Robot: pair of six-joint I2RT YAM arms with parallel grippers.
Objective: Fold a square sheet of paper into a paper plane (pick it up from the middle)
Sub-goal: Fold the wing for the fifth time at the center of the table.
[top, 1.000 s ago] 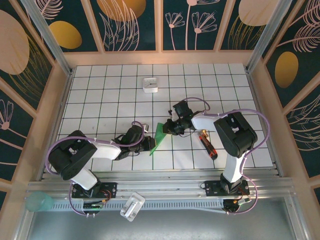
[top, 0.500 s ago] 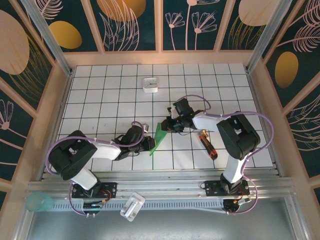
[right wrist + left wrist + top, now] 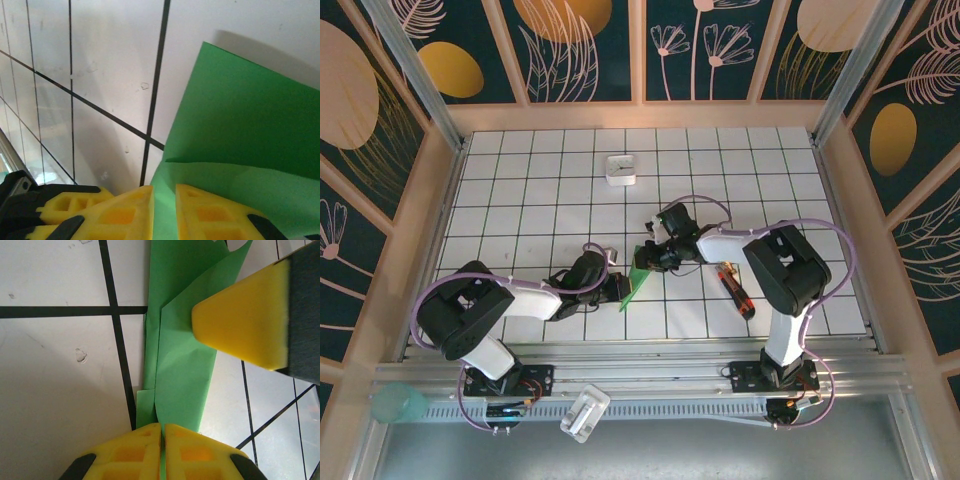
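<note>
Currently | stage: mid-fold, judged | paper (image 3: 638,268): creased, layered, raised on edge at mid-bench (image 3: 520,200) | left gripper (image 3: 162,432): pinching paper end | right gripper (image 3: 164,200): part open over paper | remaining: no dart shape yet; further folds needed

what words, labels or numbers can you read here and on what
None readable. The green paper is plain, no print. The small white box and the screwdriver are too small to show any lettering. The wall panels carry only plant drawings.
</note>
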